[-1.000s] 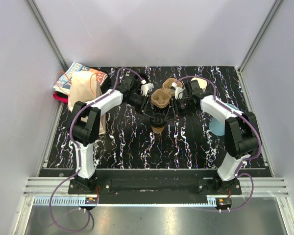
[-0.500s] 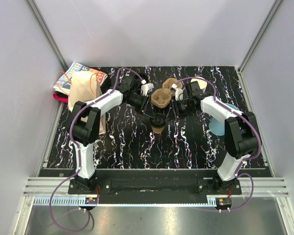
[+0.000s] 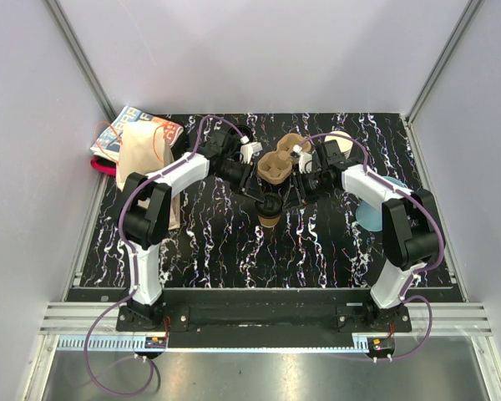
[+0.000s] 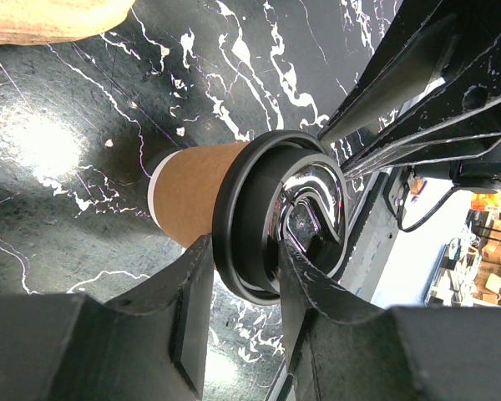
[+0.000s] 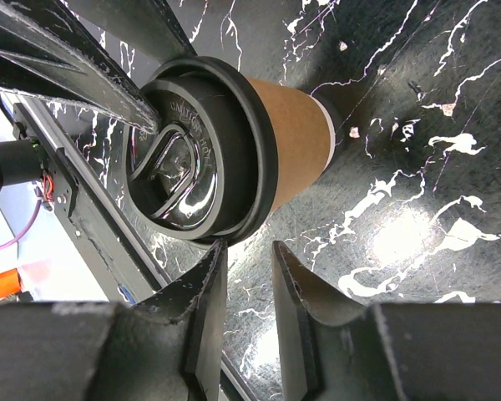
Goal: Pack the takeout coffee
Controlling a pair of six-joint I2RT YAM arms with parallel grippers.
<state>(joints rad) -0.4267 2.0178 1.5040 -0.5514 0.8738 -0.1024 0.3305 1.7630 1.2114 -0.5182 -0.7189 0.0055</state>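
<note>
Small brown kraft paper cup w/ round black plastic lid (image 3: 269, 215) stands upright mid black white-veined marble bench (image 3: 200, 242). L gripper (image 4: 244, 251) jaws pinch lid rim. R gripper (image 5: 248, 251) jaws slightly spread, nothing btwn them, tips just beside lid edge.

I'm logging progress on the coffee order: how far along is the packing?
Done: the lid sits on the takeout coffee, which stands upright on the table. In hand: the left gripper appears to pinch the lid's rim; the right gripper hovers open beside it. Remaining: the takeout coffee is not yet in the pulp carrier or the paper bag.
</note>
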